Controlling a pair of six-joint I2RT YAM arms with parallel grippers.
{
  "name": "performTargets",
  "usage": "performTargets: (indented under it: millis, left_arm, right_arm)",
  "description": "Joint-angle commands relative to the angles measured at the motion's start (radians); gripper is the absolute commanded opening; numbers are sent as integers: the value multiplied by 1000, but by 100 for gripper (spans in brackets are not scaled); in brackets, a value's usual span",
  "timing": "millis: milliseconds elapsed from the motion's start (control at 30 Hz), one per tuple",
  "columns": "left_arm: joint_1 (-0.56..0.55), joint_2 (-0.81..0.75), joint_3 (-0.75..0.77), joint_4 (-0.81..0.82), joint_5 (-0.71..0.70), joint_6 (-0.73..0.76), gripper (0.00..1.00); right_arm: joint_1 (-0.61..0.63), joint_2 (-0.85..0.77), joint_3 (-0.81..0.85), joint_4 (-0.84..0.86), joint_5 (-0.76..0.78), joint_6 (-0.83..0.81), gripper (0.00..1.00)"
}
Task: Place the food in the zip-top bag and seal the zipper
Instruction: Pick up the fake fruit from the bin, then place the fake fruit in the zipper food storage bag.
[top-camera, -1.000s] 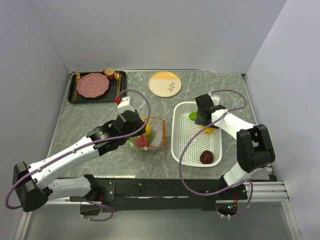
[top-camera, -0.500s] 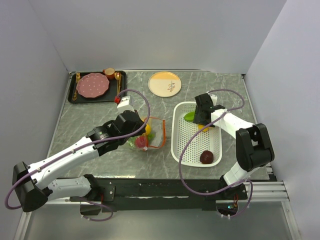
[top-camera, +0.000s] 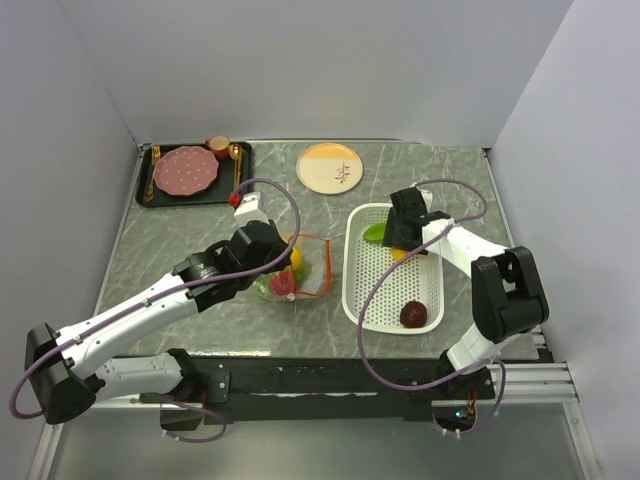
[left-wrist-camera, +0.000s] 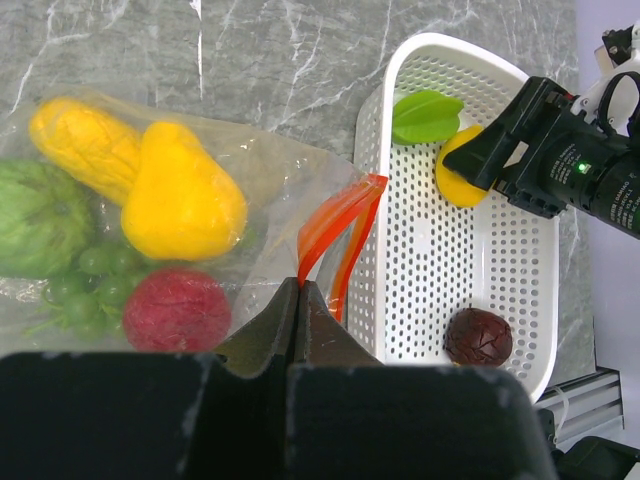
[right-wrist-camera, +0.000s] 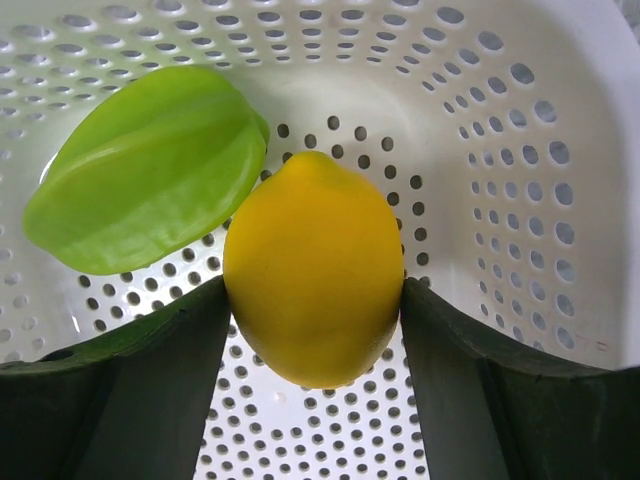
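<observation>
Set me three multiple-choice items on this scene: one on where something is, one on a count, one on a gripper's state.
1. Where is the dark maroon ball?
A) in the clear bag
B) on the pink plate
C) in the white basket

2. How many food pieces are in the white basket?
A) one
B) three
C) six

3. What is the right gripper doing?
A) gripping the yellow lemon
B) hanging open above the bare table
C) pinching the zipper

Answers:
1 C: the dark maroon ball sits at the basket's near end.
2 B: the ball, a green leafy piece and the lemon are all that lie there.
3 A: in the right wrist view its fingers press both sides of the lemon.
</observation>
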Motion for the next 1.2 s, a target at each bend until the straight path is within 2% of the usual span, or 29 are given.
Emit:
performTargets:
  millis: [0, 100, 167, 333, 533, 600, 733, 833, 1167]
  left_arm:
    - [2, -24, 7, 14, -14, -3, 1]
    - [3, -22, 10, 12, -14, 0, 1]
    - [3, -21, 13, 9, -14, 3, 1]
    - [3, -21, 12, 3, -19, 3, 1]
    - [5, -12, 9, 26, 0, 9, 1]
    - [5, -2, 13, 24, 6, 12, 1]
    - [5, -4, 18, 32, 4, 20, 1]
    - [5, -2, 18, 27, -2, 17, 1]
    - [5, -4, 21, 41, 1, 12, 1]
  right_arm:
    - [-4, 20, -13, -3, -21, 10, 60]
    - [-7, -14, -25, -10, -25, 25, 48]
    - [-5, -89, -65, 5, -46, 36, 45]
    - [-4, -331, -201, 108, -184, 87, 41]
    - [12, -480, -232, 111, -302, 144, 40]
    - [10, -504, -230, 118, -334, 142, 40]
    - [16, -537, -217, 163, -524, 147, 40]
    - [50, -559, -207, 213, -602, 171, 40]
    - [298, -511, -155, 284, -633, 225, 40]
